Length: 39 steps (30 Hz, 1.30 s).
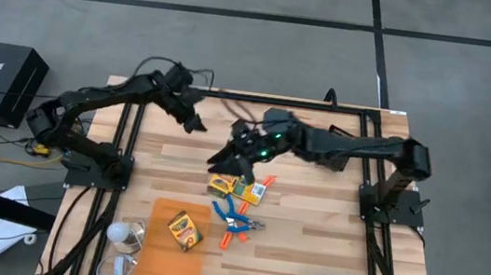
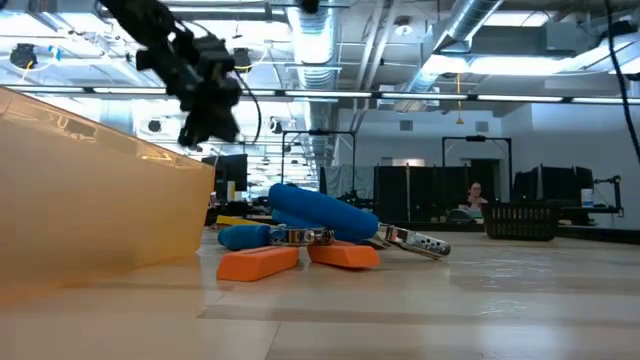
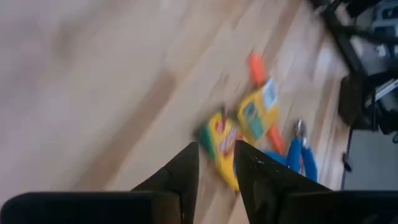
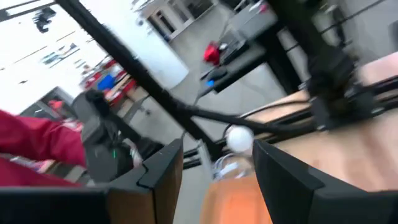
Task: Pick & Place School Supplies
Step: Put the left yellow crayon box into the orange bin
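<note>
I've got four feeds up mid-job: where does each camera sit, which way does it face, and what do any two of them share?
High: overhead, straight down on the table; both arms.
Low: table-top level, looking across at the blue-handled tool; one arm above.
Left wrist: behind the open left gripper, facing crayon boxes.
Right wrist: behind the open right gripper, facing the orange sheet and room.
Shared: high and left wrist both show the crayon boxes and the tool.
</note>
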Motion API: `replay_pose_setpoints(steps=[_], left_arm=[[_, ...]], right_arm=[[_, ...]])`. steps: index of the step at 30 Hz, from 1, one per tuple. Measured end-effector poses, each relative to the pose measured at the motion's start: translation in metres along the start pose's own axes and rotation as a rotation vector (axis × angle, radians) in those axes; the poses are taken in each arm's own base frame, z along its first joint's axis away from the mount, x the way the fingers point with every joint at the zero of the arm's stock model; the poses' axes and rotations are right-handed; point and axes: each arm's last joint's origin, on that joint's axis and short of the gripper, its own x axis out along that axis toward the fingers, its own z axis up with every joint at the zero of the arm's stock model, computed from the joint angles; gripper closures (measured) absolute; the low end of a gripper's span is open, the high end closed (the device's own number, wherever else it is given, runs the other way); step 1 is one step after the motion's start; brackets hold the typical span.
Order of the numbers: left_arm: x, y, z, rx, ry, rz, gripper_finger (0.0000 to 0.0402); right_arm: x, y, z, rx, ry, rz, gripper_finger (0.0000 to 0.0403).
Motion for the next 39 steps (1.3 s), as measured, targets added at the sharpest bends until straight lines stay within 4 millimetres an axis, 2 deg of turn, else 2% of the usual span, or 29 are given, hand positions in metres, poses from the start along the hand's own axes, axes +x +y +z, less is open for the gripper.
replay_pose_setpoints(steps=[7,12,16,29,39], left_arm=[[0.043,0.003,-0.031,-0.138,0.204,-0.035,0.0268],[0.067,-0.003,-0.043,-0.209,0.284,-0.112,0.0266],[0.082,-0.005,-0.049,-0.239,0.326,-0.118,0.0266],[0.120,0.007,-0.044,-0.306,0.312,-0.155,0.0250],[0.136,0.014,-0.048,-0.353,0.356,-0.168,0.0249]], right_arm=[[-0.030,0.024,0.017,-0.061,-0.102,-0.085,0.0214],[-0.040,0.032,0.023,-0.105,-0.154,-0.115,0.0220],[-0.040,0.034,0.022,-0.116,-0.155,-0.122,0.0223],[-0.036,0.047,0.015,-0.148,-0.155,-0.106,0.0210],[-0.040,0.054,0.016,-0.155,-0.166,-0.098,0.0218]])
